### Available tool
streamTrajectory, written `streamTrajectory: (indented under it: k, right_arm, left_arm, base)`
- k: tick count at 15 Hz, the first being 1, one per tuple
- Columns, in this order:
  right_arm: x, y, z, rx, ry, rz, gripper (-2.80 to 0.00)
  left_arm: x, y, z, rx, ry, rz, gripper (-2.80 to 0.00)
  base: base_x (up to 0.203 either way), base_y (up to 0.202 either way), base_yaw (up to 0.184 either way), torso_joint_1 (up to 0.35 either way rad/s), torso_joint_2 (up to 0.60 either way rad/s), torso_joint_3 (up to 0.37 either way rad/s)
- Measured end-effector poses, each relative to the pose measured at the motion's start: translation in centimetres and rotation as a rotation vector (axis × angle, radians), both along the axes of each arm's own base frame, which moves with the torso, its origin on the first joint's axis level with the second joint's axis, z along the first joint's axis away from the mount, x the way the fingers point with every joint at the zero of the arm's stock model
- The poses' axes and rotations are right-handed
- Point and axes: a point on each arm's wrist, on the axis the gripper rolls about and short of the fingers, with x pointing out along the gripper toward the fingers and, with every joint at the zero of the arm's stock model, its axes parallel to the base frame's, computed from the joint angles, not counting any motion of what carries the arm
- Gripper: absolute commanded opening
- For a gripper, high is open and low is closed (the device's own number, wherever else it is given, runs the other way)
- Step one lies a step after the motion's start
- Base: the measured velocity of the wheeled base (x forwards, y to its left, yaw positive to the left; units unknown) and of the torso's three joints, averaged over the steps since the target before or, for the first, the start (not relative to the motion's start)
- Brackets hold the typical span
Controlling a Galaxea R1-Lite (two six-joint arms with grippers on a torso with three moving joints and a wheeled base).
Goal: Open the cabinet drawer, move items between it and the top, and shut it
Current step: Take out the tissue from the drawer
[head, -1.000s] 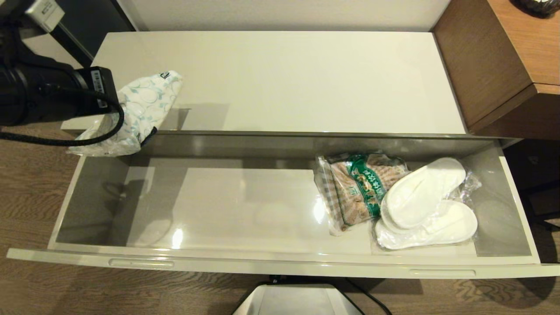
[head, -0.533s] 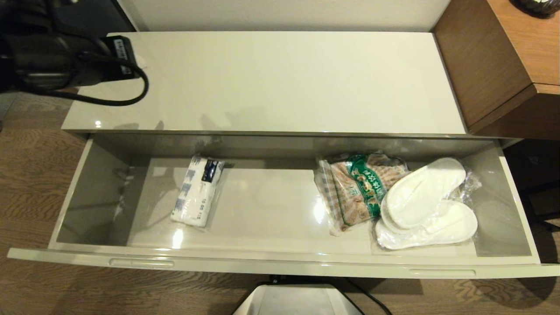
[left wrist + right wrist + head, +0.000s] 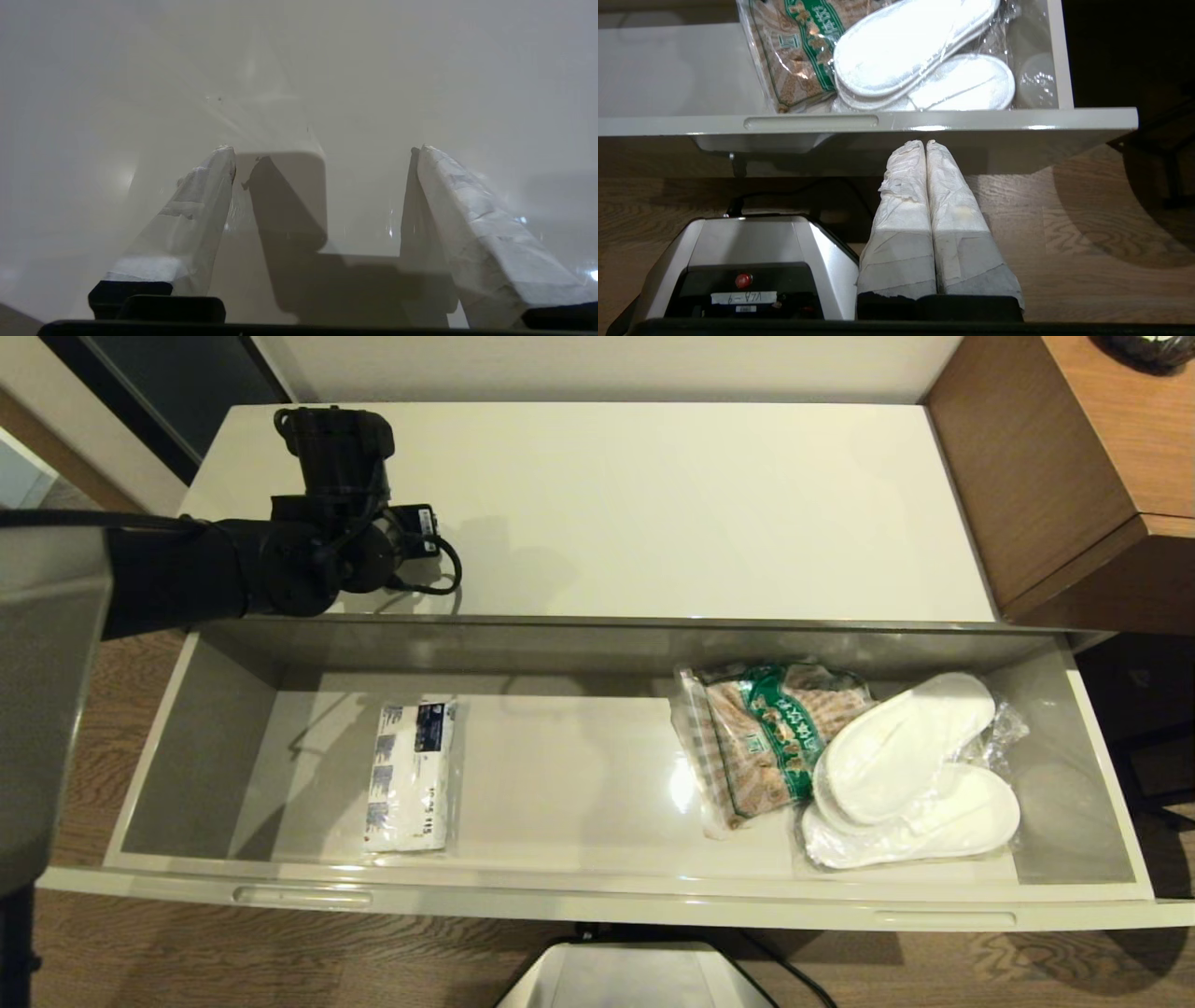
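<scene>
The long, low, glossy cream-white cabinet (image 3: 597,504) is the landmark here. Its flat, unmarked top (image 3: 653,495) carries nothing but the left gripper's shadow, and its very wide, shallow drawer (image 3: 579,894) with pale grey walls stands pulled fully out in front of it.

The left gripper (image 3: 322,154) hangs over the left end of the top with its tape-wrapped fingers (image 3: 472,224) spread wide and nothing between them — only the glossy surface shows beneath. The right gripper (image 3: 927,144) is parked low in front of the drawer's face, just below its right recess, its wrapped fingers pressed together on nothing.

At the drawer's right end lies the pair of white slippers wrapped in crinkled clear plastic (image 3: 910,775), soft, rounded and overlapping, touching a brown-and-green printed snack bag (image 3: 761,737) on their inner side. At the left part of the drawer floor lies the flat white plastic pack with blue print (image 3: 411,775), limp and thin, its long axis running from the cabinet toward the drawer front.

If the next transfer is the slippers, they lie well off to the right and in front of the left fingers — the right arm looks nearer. The slick wrapping may slip or bunch under a pinch.
</scene>
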Motion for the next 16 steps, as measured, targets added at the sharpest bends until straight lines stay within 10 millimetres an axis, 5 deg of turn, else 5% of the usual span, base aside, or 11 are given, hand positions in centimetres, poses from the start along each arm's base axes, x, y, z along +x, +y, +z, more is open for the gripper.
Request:
streamTrajectory:
  k: [8, 12, 13, 16]
  right_arm:
    - [0.0, 0.0, 0.0, 0.0, 0.001, -0.001, -2.8]
    - [0.0, 0.0, 0.0, 0.0, 0.001, -0.001, -2.8]
    - [0.0, 0.0, 0.0, 0.0, 0.001, -0.001, -2.8]
    - [0.0, 0.0, 0.0, 0.0, 0.001, -0.001, -2.8]
  left_arm:
    - [-2.5, 0.6, 0.5, 0.019, 0.047, -0.007, 0.0]
    - [-7.9, 3.0, 5.7, 0.005, 0.008, -0.013, 0.0]
    - [-10.0, 3.8, 7.0, 0.003, 0.013, -0.021, -2.8]
    - [-14.9, 5.4, 7.7, 0.017, 0.092, -0.03, -2.8]
  base:
    - [0.0, 0.0, 0.0, 0.0, 0.0, 0.0]
    - [0.0, 0.0, 0.0, 0.0, 0.0, 0.0]
    - [0.0, 0.0, 0.0, 0.0, 0.0, 0.0]
    - [0.0, 0.0, 0.0, 0.0, 0.0, 0.0]
